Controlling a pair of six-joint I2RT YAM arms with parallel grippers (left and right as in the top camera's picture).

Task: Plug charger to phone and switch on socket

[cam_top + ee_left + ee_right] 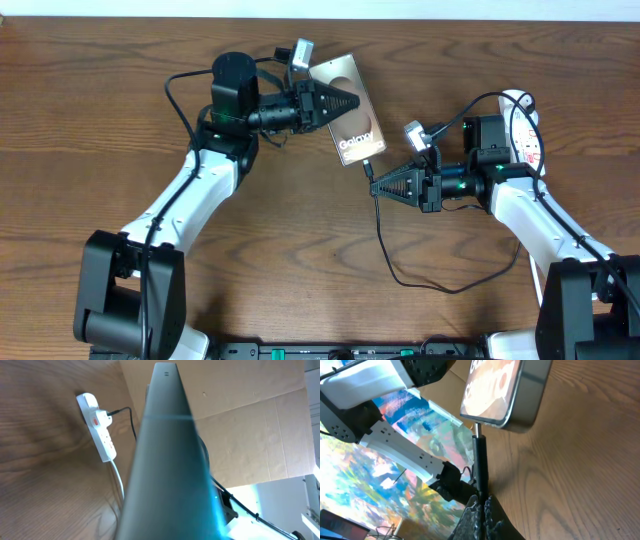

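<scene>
Holding phone: left gripper is clamped on the flat bronze-grey "Galaxy" phone, which is lifted off the brown wooden table.
Right gripper: pinched tight on the small black plug of the thin black charger cable, just below the phone.
Plug end: its metal tip meets the phone's bottom edge, can't tell how deep.
Socket: narrow white power strip lies well right of the phone, partly under the right arm.

Wooden table, cardboard sheet behind
</scene>
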